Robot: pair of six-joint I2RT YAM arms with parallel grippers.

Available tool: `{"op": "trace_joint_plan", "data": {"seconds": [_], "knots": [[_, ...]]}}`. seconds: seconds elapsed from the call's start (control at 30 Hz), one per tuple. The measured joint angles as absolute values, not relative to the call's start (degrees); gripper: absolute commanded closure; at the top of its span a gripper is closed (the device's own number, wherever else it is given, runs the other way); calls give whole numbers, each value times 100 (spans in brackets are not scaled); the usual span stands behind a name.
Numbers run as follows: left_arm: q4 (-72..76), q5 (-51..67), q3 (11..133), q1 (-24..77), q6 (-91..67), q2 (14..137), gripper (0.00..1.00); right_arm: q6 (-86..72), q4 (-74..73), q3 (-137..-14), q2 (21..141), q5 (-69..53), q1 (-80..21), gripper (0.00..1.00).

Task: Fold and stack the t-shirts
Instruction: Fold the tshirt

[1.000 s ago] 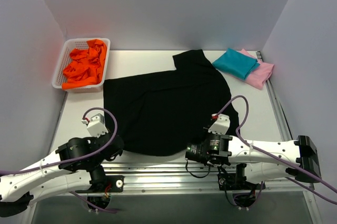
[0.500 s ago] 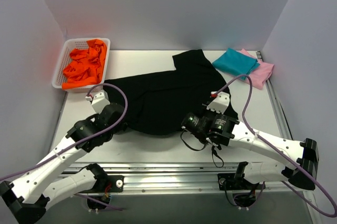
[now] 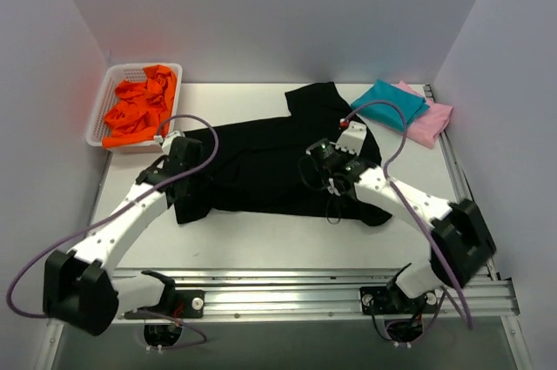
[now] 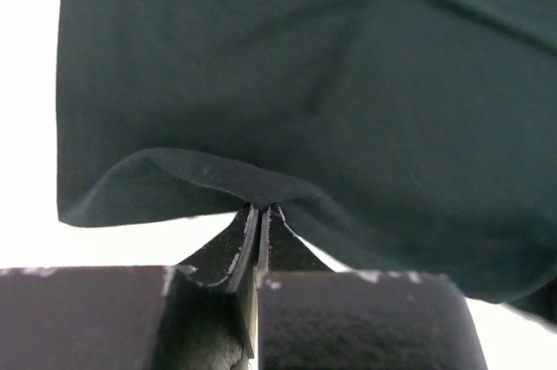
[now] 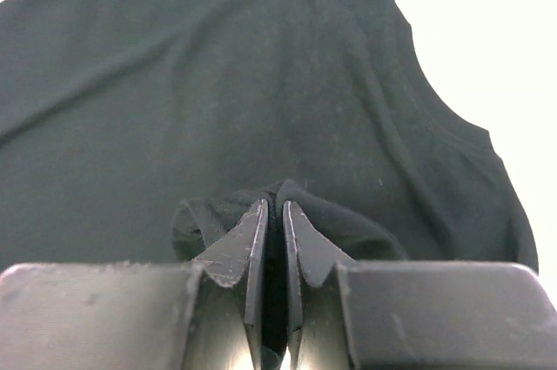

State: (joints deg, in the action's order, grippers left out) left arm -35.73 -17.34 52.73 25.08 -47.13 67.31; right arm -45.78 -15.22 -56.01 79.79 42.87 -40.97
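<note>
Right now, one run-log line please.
phase: fold black t-shirt | left jaws: shut on it | right jaws: shut on it | stack: teal t-shirt on pink t-shirt, far right

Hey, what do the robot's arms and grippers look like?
Both the left arm and right arm have white links with black joints, and a purple cable loops along each. The left gripper and right gripper have black, wedge-shaped fingers on blocky black bodies.
</note>
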Motion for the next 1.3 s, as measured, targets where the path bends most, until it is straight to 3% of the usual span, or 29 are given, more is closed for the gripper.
{"op": "trace_joint_plan", "data": {"seconds": [0.03,0.07,0.13,0.2,0.27,0.33,0.53,0.8,1.13,1.3], "knots": [[-3428,-1573,5269,2215,-4606,6997,98,-4442,-1337,-5664,8403,4058,-3835,83],[-3275,-1439,5282,1931,-4530,7273,97,-4329,-1264,-5806,8809,3896,-3616,61],[-3120,-1059,5496,1361,-4316,8171,47,-4189,-1184,-6302,9725,3638,-3210,15],[-3011,-753,5894,921,-4167,9220,8,-3955,-1367,-7111,10619,3468,-2869,0],[-2906,-642,6184,674,-4152,9935,4,-3824,-1391,-7885,11314,3389,-2641,0],[-2897,-558,6311,607,-4150,10005,6,-3730,-1450,-8263,11557,3406,-2493,0],[-2969,-886,6246,725,-4132,8536,6,-3653,-1870,-8383,10866,3682,-2484,0],[-3046,-1282,4842,1411,-4458,5308,6,-3850,-1938,-6473,7968,3811,-2554,0],[-3601,-1398,3601,1559,-4700,5315,4,-3883,-1625,-4458,6423,2722,-2408,0],[-3413,-1514,3197,1487,-4930,5461,4,-3708,-998,-3905,6436,1629,-1520,0]]}}
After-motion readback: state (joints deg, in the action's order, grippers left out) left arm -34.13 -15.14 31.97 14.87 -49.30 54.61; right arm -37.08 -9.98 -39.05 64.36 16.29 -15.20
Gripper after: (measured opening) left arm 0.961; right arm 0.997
